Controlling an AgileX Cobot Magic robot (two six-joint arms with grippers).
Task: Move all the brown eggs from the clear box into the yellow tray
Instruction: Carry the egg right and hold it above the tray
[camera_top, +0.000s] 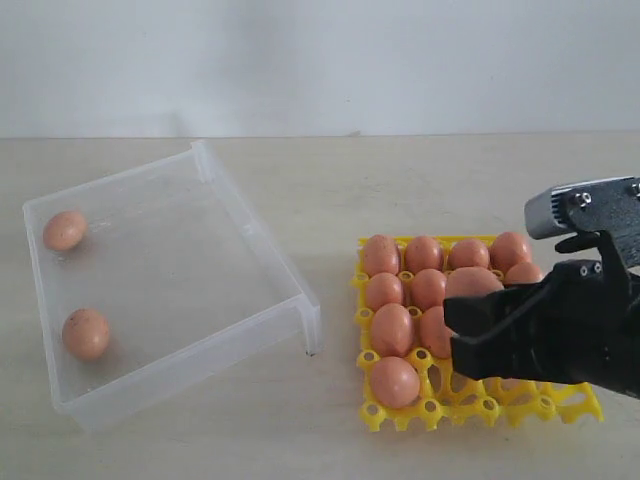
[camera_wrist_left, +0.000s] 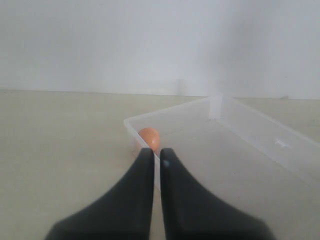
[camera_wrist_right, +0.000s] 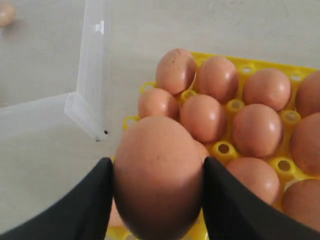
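Your right gripper (camera_wrist_right: 157, 200) has one pinkish-brown speckled egg (camera_wrist_right: 157, 160) squeezed between its jaws, spread wide around it, over the bright yellow plastic egg tray (camera_top: 480, 410) on the bench's right side. Two other brown eggs (camera_top: 64, 230) sit along the left wall of the clear plastic box (camera_top: 255, 235). And your left gripper (camera_wrist_left: 156, 155) is pinched closed, empty.

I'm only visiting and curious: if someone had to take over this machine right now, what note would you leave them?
Left hand: shut, empty, pointing at a corner of the clear box.
Right hand: closed on one brown egg, above the yellow tray.
Done: most eggs sit in the tray.
Left: seat the held egg in a free cell, then fetch the two eggs lying in the clear box.
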